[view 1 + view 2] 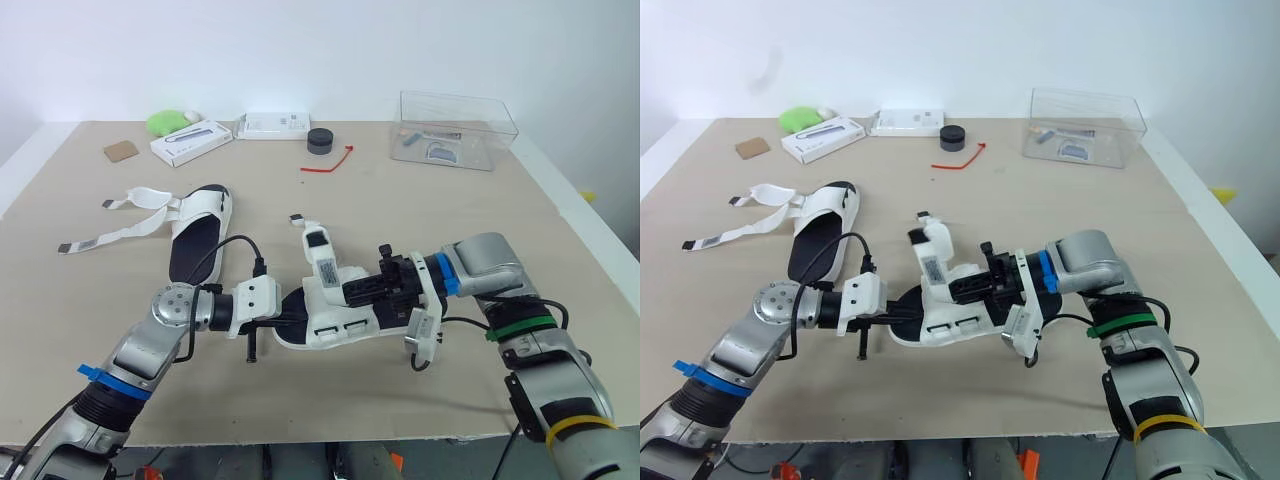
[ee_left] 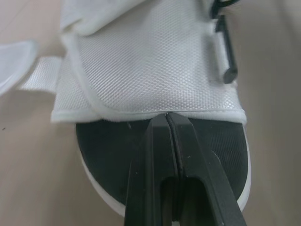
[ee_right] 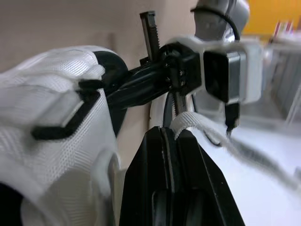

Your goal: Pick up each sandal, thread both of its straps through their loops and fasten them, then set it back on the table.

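Sandal (image 1: 330, 312) near front edge of desk (image 1: 450, 230), long axis left-right between left gripper (image 1: 288, 316) and right gripper (image 1: 350, 292); second sandal (image 1: 197, 235) lies unstrapped behind-left. Left wrist view: fingers (image 2: 150, 155) shut, tips at hem of woven white upper (image 2: 150, 61), over smooth black insole (image 2: 108, 141). Right wrist view: fingers (image 3: 146, 160) clamped on white webbing strap (image 3: 197, 123).

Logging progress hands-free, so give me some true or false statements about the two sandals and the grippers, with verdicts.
The white fabric sandal with a black insole is between the left gripper and the right gripper. True.
The second white sandal is fully fastened. False: its straps lie loose on the tan table.
The right gripper is open. False: it is shut on a white strap.
The left gripper is shut, over that sandal's insole. True.
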Robot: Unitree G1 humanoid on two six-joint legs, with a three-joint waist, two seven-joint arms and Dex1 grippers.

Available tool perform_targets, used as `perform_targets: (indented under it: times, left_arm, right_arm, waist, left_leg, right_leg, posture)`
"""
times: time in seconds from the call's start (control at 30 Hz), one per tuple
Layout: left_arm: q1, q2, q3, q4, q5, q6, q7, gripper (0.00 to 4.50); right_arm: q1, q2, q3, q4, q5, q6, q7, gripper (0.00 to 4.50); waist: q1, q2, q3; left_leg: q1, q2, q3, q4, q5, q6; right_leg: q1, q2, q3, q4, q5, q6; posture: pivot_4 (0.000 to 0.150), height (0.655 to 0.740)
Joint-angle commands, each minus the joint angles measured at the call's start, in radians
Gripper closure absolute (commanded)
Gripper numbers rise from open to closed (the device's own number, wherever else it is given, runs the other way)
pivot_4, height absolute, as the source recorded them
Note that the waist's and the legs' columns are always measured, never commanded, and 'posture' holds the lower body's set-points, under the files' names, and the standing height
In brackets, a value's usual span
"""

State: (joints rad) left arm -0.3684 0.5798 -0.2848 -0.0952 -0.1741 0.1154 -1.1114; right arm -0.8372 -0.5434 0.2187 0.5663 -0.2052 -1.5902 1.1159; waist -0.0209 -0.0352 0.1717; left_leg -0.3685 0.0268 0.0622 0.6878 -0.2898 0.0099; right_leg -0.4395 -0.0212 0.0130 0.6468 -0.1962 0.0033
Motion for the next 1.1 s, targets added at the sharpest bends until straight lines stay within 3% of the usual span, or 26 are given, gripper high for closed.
perform_targets:
  times: [0.03,0.33,0.8,0.9,1.0,1.07,1.1]
  left_arm:
    - [-0.012,0.0,-0.016,0.015,0.014,0.0,-0.012,4.5]
    - [-0.046,-0.025,-0.001,0.08,0.037,-0.024,0.017,4.5]
    - [-0.139,-0.059,0.004,0.222,0.07,-0.095,0.042,4.5]
    - [-0.146,-0.061,0.001,0.23,0.067,-0.096,0.033,4.5]
    - [-0.144,-0.06,-0.001,0.229,0.064,-0.095,0.023,4.5]
    - [-0.141,-0.058,-0.001,0.229,0.064,-0.097,0.019,4.5]
    - [-0.138,-0.056,-0.002,0.227,0.065,-0.098,0.018,4.5]
  right_arm:
    - [-0.049,-0.028,-0.031,0.013,-0.096,-0.024,-0.112,4.46]
    - [-0.101,-0.081,-0.012,0.084,-0.285,-0.024,-0.353,4.46]
    - [-0.137,-0.139,0.093,0.173,-0.302,0.063,-0.522,4.46]
    - [-0.118,-0.168,0.171,0.169,-0.229,0.108,-0.501,4.46]
    - [-0.095,-0.212,0.249,0.139,-0.137,0.147,-0.473,3.51]
    - [-0.077,-0.244,0.296,0.106,-0.052,0.194,-0.44,2.49]
    - [-0.064,-0.269,0.322,0.089,-0.004,0.221,-0.411,2.36]
  waist:
    - [0.0,0.0,0.0]
    - [0.0,0.0,0.0]
    - [-0.001,0.0,0.0]
    - [-0.002,0.0,0.0]
    - [-0.002,0.0,0.0]
    - [-0.002,0.0,0.0]
    - [-0.002,0.0,0.0]
  left_leg:
    - [0.0,0.0,0.0,0.0,0.0,0.0]
    - [0.0,0.0,0.003,0.0,0.0,0.0]
    - [0.001,0.0,0.005,0.0,0.002,0.001]
    - [0.001,0.0,0.005,0.0,0.002,0.001]
    - [0.001,0.0,0.005,0.0,0.002,0.001]
    - [0.0,0.0,0.005,0.0,0.001,0.002]
    - [0.0,0.0,0.005,0.0,0.001,0.002]
  right_leg:
    - [0.0,0.0,0.0,0.0,0.0,0.0]
    - [-0.001,0.0,0.003,0.0,0.0,-0.001]
    - [-0.001,0.001,0.005,0.0,0.003,0.001]
    - [-0.001,0.001,0.005,0.0,0.003,0.001]
    - [-0.001,0.001,0.005,0.0,0.003,0.001]
    - [-0.001,0.0,0.006,0.0,0.003,0.001]
    - [-0.001,0.0,0.006,0.0,0.003,0.001]
  posture:
    - [0.15,0.74]
    - [0.15,0.74]
    - [0.15,0.74]
    - [0.15,0.74]
    - [0.15,0.74]
    - [0.15,0.74]
    - [0.15,0.74]
